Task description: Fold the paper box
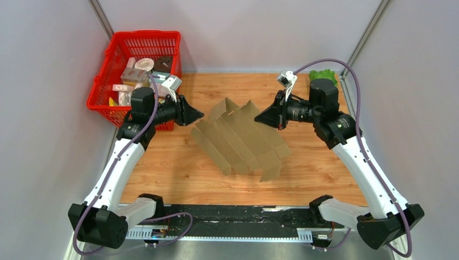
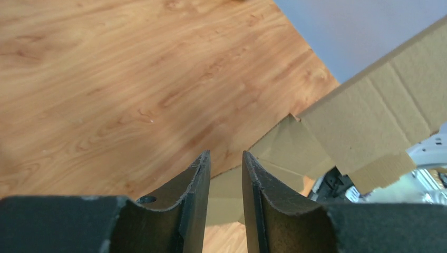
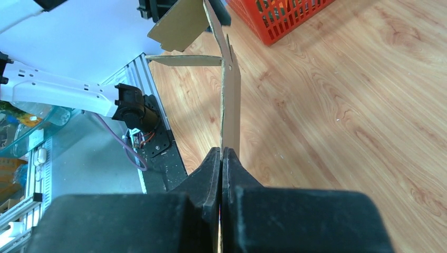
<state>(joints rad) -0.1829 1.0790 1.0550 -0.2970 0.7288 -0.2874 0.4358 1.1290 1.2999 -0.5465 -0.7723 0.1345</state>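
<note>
The paper box is a flat brown die-cut cardboard sheet with creases and flaps, held tilted above the middle of the wooden table. My right gripper is shut on its right edge. In the right wrist view the sheet runs edge-on out from between the closed gripper. My left gripper hovers just off the sheet's left side. In the left wrist view the gripper stands a little open with nothing between its fingers, and the cardboard lies beyond and to the right.
A red basket with several small packages stands at the back left, close behind my left gripper; it also shows in the right wrist view. A green object lies at the back right. Grey walls enclose the table.
</note>
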